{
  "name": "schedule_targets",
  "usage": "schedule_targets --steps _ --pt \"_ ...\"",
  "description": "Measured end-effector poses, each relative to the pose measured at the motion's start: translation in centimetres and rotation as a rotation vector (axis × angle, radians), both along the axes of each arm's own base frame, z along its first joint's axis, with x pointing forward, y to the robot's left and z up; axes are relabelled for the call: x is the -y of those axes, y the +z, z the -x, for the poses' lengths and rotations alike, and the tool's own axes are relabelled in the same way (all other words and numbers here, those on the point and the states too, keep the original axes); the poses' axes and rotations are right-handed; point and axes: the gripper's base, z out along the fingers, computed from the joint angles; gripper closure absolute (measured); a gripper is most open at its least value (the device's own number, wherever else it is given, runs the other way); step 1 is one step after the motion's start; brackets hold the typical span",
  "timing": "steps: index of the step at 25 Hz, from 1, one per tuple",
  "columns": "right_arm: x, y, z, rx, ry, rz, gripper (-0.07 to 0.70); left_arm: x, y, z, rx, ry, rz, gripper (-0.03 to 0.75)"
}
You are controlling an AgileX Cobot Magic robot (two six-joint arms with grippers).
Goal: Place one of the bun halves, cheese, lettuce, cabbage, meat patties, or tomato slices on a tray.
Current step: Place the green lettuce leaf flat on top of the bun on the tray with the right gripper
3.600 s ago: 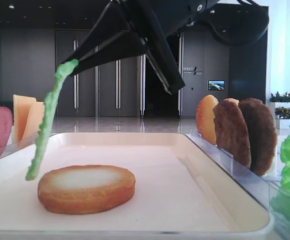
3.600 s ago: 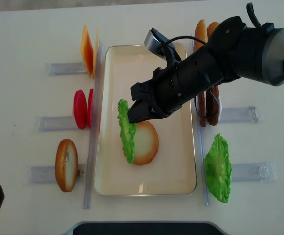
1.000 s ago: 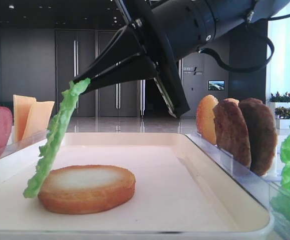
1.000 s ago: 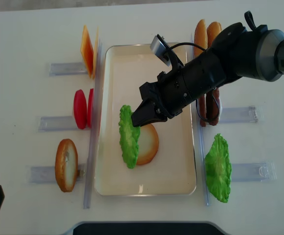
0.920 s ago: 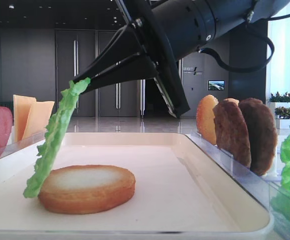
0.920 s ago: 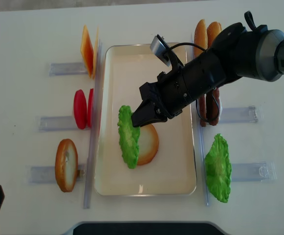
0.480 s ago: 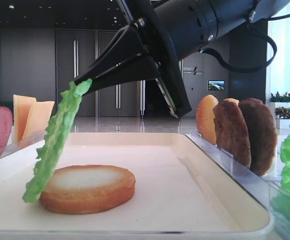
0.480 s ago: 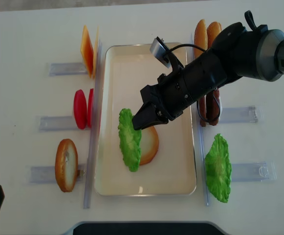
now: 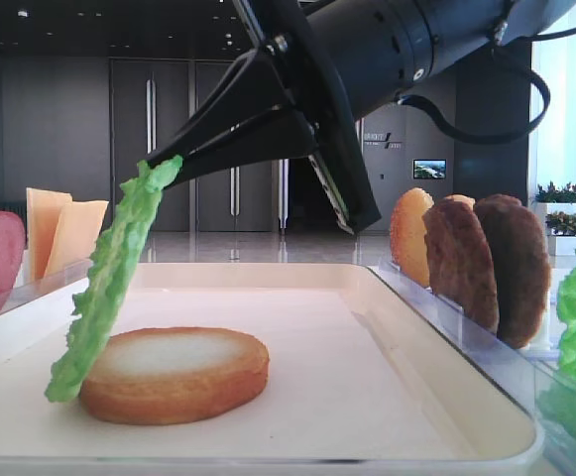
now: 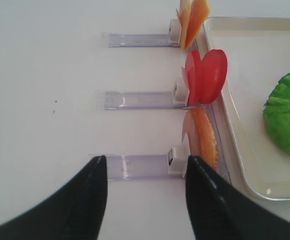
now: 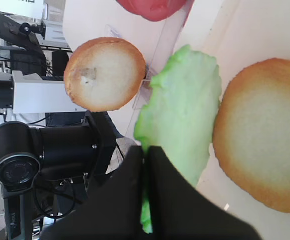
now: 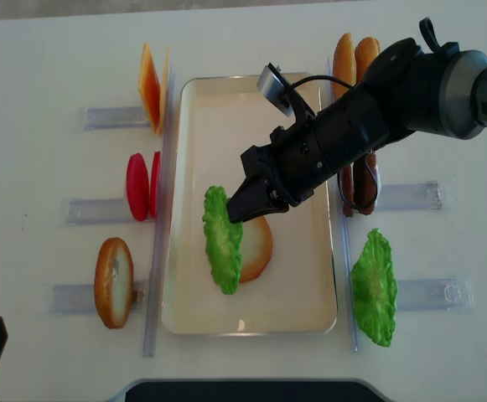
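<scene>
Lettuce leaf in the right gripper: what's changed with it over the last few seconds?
The right gripper, shut on the lettuce leaf, has come down and shifted slightly toward the right side of the tray. The leaf hung clear before; now its lower end leans against the bun half, partly covering it from above. No release yet. The bun half, the tray and the racked pieces haven't moved.

You had almost nothing readable here. A pale sign (image 9: 382,141) on the dark back wall in the high exterior view carried lettering too small to make out. A white placard (image 11: 29,7) at the top left corner of the right wrist view showed cut-off dark letters that you could not read.
</scene>
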Motion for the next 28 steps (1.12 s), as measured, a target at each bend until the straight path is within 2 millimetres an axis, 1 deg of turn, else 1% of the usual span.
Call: schedule_targets --steps 20,28 --pt "0.2 -0.3 -0.1 0.025 -0.002 0.029 0.605 0.0 0.0 0.0 0.000 0.000 0.000 0.325" --pt "1.6 -0.1 -1.1 0.009 -0.028 0.017 0.605 0.0 0.0 0.0 0.000 0.000 0.000 0.325"
